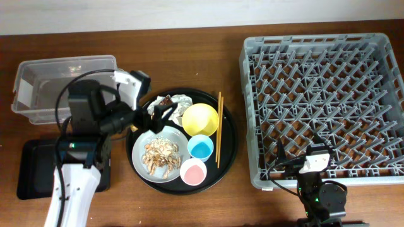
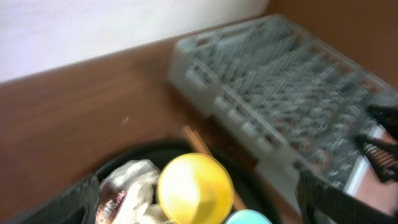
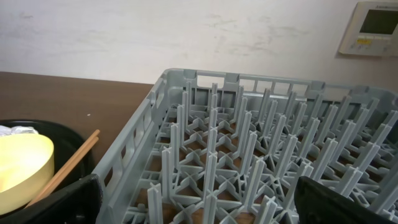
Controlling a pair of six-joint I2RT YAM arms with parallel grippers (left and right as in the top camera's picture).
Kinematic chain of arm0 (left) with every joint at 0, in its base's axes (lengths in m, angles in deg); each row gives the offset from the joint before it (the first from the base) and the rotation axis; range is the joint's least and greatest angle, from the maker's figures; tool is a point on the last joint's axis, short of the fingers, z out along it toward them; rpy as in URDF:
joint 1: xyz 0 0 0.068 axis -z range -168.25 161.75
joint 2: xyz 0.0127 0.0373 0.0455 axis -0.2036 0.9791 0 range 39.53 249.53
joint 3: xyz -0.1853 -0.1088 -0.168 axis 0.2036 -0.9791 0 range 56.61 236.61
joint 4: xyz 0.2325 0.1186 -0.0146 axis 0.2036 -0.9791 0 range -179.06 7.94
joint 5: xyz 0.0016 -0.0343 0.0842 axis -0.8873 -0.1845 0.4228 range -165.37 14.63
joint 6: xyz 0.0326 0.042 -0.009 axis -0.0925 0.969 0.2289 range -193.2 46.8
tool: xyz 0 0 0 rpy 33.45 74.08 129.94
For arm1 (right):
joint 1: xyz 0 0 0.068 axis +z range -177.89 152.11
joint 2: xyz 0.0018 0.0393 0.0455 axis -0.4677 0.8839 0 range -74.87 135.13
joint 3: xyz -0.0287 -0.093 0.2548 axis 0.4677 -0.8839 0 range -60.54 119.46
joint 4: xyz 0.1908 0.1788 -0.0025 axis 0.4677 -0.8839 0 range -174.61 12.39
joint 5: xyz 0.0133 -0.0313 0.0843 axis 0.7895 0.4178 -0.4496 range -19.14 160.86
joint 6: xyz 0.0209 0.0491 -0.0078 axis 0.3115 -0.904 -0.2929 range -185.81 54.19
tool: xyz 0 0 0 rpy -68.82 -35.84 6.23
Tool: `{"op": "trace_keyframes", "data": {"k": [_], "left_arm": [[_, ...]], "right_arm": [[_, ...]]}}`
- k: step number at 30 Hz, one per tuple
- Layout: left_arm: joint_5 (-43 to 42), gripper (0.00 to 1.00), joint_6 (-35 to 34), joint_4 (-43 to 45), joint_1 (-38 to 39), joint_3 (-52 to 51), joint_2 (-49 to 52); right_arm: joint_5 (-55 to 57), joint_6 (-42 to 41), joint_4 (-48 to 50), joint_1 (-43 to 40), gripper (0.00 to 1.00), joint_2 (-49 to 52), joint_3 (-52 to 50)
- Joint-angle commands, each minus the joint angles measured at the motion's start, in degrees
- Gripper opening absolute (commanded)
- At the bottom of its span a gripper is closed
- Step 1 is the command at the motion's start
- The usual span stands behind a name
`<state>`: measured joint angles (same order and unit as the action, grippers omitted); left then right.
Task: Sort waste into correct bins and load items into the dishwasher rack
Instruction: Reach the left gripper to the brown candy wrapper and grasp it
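Note:
On the round black tray sit a yellow bowl, a light-blue cup, a pink cup, a grey-white plate with flaky food scraps, crumpled white tissue, a brown-and-gold wrapper and chopsticks. My left gripper is open and empty above the tray, between tissue and plate. Its wrist view shows the bowl, tissue and wrapper between its jaws. My right gripper is open and empty at the front-left edge of the grey rack.
The clear tub stands at the back left, and the shallow black tray lies in front of it, beside my left arm. The rack holds nothing. The right wrist view also shows the bowl and chopsticks.

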<state>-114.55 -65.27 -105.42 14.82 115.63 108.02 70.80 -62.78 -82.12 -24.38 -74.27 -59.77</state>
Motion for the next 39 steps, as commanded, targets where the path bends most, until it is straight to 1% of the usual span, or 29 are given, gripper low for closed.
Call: {"op": "trace_keyframes", "data": {"k": [1, 2, 4, 8, 9, 12, 13, 14, 16, 20, 24, 26, 27, 33, 34, 35, 36, 37, 39], "left_arm": [[35.5, 0.99, 1.0, -21.9, 6.5, 17.7, 7.2], [37.6, 0.99, 0.9, -24.6, 8.7, 21.3, 9.9], [33.6, 0.99, 0.7, -23.9, 11.8, 21.7, 12.9], [35.2, 0.99, 0.8, -24.1, 11.9, 21.7, 19.3], [38.8, 0.79, 0.8, -24.3, 11.9, 21.7, 23.5], [45.4, 0.78, 0.8, -25.8, 11.9, 21.7, 30.4], [47.9, 0.71, 0.7, -26.1, 11.9, 21.7, 32.8], [48.5, 0.69, 0.8, -26.5, 11.8, 21.7, 35.1], [48.5, 0.69, 0.8, -28.3, 11.7, 21.6, 37.6], [49.5, 0.68, 0.8, -27.3, 11.5, 21.5, 41.8], [49.6, 0.67, 0.8, -27.3, 11.5, 21.4, 44.2], [51.4, 0.64, 0.8, -26.2, 11.5, 21.4, 45.9], [51.5, 0.60, 0.8, -26.4, 11.5, 21.4, 45.9], [53.4, 0.57, 0.8, -26.4, 9.8, 21.3, 45.9], [53.4, 0.54, 0.8, -26.4, 9.7, 21.3, 45.9], [53.4, 0.48, 0.8, -26.4, 9.7, 21.3, 45.9], [53.4, 0.45, 0.7, -26.4, 9.7, 21.3, 45.9], [53.3, 0.44, 0.7, -26.4, 9.7, 21.3, 45.9], [51.8, 0.34, 0.8, -26.4, 9.7, 21.3, 45.9]], "right_arm": [[0.3, 0.0, -0.2, -0.2, 0.99, -0.4, -0.5], [0.3, 0.0, -0.2, -0.2, 0.99, -0.4, -0.5], [0.3, 0.0, -0.2, -0.2, 0.99, -0.4, -0.5], [0.3, 0.0, -0.2, -0.2, 0.99, -0.4, -0.5], [0.3, 0.0, -0.2, -0.2, 0.99, -0.4, -0.5], [0.3, 0.0, -0.2, -0.2, 0.99, -0.4, -0.5], [0.3, 0.0, -0.2, -0.2, 0.99, -0.4, -0.5], [0.3, 0.0, -0.2, -0.2, 0.99, -0.4, -0.5], [0.3, 0.0, -0.2, -0.2, 0.99, -0.4, -0.5], [0.3, 0.0, -0.2, -0.2, 0.99, -0.4, -0.5], [0.3, 0.0, -0.2, -0.2, 0.99, -0.4, -0.5], [0.3, 0.0, -0.2, -0.2, 0.99, -0.4, -0.5], [0.3, 0.0, -0.2, -0.2, 0.99, -0.4, -0.5], [0.3, 0.0, -0.2, -0.2, 0.99, -0.4, -0.5], [0.3, 0.0, -0.2, -0.2, 0.99, -0.4, -0.5], [0.3, 0.0, -0.2, -0.2, 0.99, -0.4, -0.5], [0.3, 0.0, -0.2, -0.2, 0.99, -0.4, -0.5], [0.3, 0.0, -0.2, -0.2, 0.99, -0.4, -0.5], [0.3, 0.0, -0.2, -0.2, 0.99, -0.4, -0.5]]}}
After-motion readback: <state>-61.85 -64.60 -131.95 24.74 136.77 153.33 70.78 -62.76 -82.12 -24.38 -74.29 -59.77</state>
